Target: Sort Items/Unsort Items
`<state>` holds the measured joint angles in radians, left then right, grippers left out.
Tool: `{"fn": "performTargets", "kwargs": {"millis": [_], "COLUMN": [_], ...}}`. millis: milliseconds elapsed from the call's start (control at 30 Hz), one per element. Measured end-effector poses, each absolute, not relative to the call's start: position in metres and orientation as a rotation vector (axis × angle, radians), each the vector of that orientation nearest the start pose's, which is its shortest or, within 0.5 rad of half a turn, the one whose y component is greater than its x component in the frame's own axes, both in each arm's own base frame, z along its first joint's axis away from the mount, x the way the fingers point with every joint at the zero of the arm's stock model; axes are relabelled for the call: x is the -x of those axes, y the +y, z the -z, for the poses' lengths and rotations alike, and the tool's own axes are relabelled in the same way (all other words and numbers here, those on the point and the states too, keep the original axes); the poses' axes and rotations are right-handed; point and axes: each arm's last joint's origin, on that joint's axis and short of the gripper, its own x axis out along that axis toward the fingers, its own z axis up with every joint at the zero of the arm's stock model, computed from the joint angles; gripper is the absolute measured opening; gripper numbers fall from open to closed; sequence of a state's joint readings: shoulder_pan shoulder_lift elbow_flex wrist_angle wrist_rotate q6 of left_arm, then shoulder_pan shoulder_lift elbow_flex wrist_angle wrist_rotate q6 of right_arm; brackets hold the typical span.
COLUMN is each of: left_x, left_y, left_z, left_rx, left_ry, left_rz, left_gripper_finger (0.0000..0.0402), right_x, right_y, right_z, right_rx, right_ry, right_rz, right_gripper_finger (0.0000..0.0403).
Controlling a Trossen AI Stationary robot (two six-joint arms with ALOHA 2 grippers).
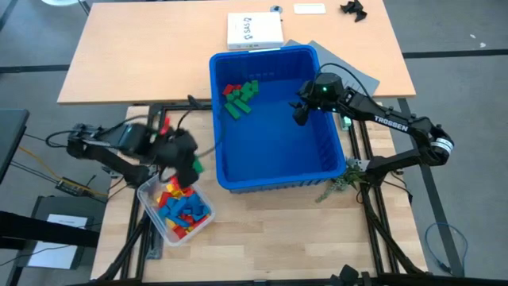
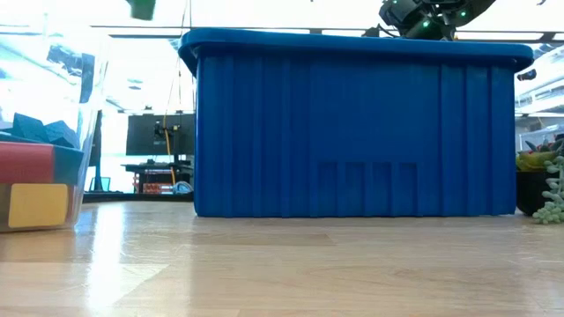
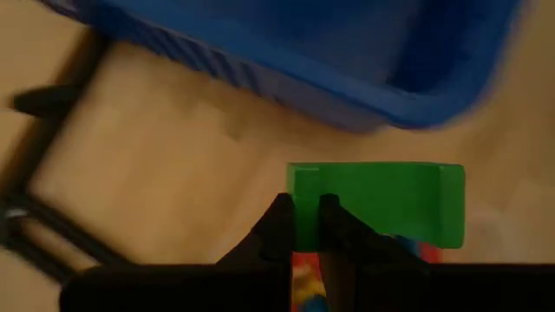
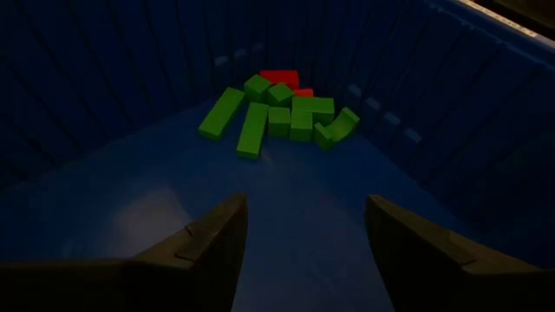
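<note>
While the left claw (image 3: 303, 227) pinches a green block (image 3: 381, 204) by one end, it hangs above the clear plastic tub (image 1: 151, 193) at the near left of the tabletop (image 1: 119, 63), just beside the big blue bin (image 1: 230, 176). Its fingers are clenched narrowly on the block's thin edge, so most of the piece juts out sideways past them; that grip looks chosen to lift a single piece clear of the others in the bin. Below it the tub holds a loose jumble of red, yellow and blue blocks (image 1: 179, 210), short bricks with flat faces and crisp corners, smooth and matte like moulded plastic.

Over the bin's far right part, the right claw (image 4: 303, 251) hovers with its fingers spread and nothing between them, pointed toward the bin's far-left corner. There a small cluster of green blocks (image 4: 277, 117) lies on the bin floor, long bars and shorter bricks tumbled against each other, with a red block or two (image 4: 279, 79) behind them against the wall. By my reading, greens are being taken out of that corner, and the held piece is probably meant to go into the tub.

The bin itself is rigid, with vertically ribbed walls and a rolled rim. A white box (image 1: 254, 30) sits on the tabletop behind it.
</note>
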<state>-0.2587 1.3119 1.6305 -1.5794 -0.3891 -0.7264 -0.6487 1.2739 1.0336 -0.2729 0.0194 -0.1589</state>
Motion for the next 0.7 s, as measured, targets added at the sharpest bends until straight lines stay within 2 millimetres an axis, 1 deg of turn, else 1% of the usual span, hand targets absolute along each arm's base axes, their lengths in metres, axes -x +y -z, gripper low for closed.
{"fn": "performTargets", "kwargs": {"millis": [67,133,200,400,467,567,633,700], "left_x": [-0.19,-0.186,-0.182,-0.173,-0.172,-0.17,-0.17,-0.17], "left_y": [-0.053,-0.065,-0.074,-0.098,-0.103,-0.103,-0.102,-0.101], "left_z": [-0.399,-0.391,-0.377,-0.327,-0.314,-0.3,-0.295,-0.295], "left_rx": [0.265,0.287,0.3,0.365,0.37,0.36,0.353,0.353], "left_ry": [1.071,1.094,1.139,1.307,1.332,1.352,1.363,1.363], "left_rz": [-0.481,-0.484,-0.491,-0.489,-0.486,-0.509,-0.523,-0.527], "left_gripper_finger": [0.0038,0.0038,0.0038,0.0038,0.0038,0.0044,0.0069,0.0101], "right_x": [-0.222,-0.222,-0.222,-0.223,-0.223,-0.223,-0.223,-0.223], "right_y": [-0.169,-0.169,-0.169,-0.169,-0.169,-0.169,-0.169,-0.169], "right_z": [-0.308,-0.308,-0.308,-0.309,-0.309,-0.309,-0.309,-0.309], "right_rx": [-0.012,-0.012,-0.013,-0.014,-0.014,-0.014,-0.014,-0.014], "right_ry": [0.547,0.546,0.546,0.543,0.542,0.542,0.542,0.542], "right_rz": [0.611,0.611,0.606,0.597,0.597,0.597,0.597,0.597], "right_gripper_finger": [0.023,0.023,0.023,0.023,0.0229,0.0229,0.0229,0.0229]}}
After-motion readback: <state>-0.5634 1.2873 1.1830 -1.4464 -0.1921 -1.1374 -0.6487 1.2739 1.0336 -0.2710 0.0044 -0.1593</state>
